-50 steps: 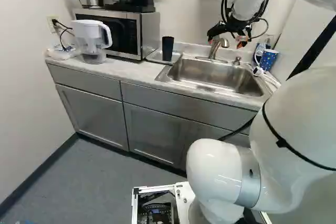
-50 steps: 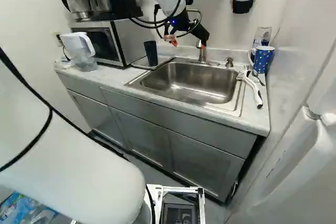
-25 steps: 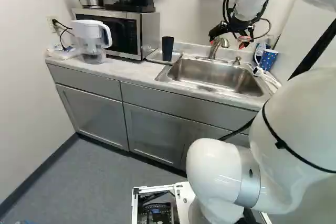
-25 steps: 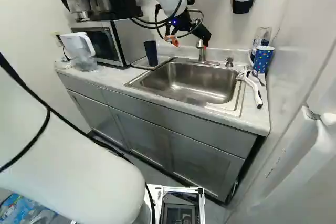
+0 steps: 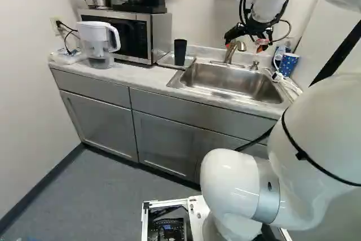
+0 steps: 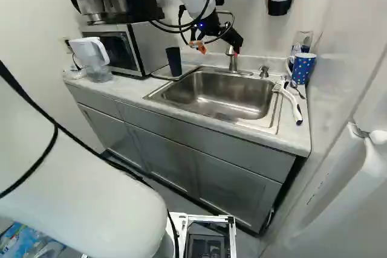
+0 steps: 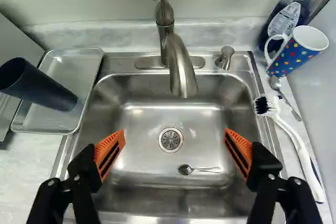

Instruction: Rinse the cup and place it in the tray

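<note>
We hold our gripper [image 7: 174, 131] wide and empty above the sink [image 7: 202, 114]; the dark cup [image 7: 42, 88] stands in the tray [image 7: 76, 69] to the left, set there, we judge, to drain once rinsed.

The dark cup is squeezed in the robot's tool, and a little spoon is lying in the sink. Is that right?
Not quite: the tool isn't squeezing the dark cup. The wrist view shows the cup standing on the metal tray, with the tool open. The little spoon is lying in the sink, as you said.
</note>
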You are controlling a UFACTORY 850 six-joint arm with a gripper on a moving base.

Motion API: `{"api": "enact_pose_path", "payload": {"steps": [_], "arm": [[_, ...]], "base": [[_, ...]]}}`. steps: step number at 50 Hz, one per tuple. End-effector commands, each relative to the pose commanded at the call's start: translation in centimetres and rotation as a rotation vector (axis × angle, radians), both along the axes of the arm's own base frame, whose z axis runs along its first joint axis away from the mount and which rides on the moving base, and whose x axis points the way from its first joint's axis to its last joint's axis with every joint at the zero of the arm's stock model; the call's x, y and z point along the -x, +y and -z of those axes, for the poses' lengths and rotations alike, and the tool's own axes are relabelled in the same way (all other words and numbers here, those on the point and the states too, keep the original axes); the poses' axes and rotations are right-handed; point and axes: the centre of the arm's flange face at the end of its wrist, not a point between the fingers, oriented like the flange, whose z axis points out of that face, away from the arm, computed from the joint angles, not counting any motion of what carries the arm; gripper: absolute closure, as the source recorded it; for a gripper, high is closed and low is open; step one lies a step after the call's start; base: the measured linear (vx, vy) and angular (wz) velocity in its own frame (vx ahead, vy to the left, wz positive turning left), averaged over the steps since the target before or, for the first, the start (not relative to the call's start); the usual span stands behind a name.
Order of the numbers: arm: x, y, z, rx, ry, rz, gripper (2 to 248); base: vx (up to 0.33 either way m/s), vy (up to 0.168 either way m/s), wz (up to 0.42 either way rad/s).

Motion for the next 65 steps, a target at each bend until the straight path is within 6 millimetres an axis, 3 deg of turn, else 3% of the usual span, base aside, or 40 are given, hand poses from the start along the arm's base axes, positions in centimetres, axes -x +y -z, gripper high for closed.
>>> {"api": "enact_pose_path", "payload": {"steps": [33, 65], "arm": [[0.00, 0.00, 0.00, 0.000, 0.000, 0.000, 3], [0.00, 0.00, 0.00, 0.000, 0.000, 0.000, 3]], "base": [[-0.015, 0.000, -0.001], [-0.136, -0.002, -0.007]]}}
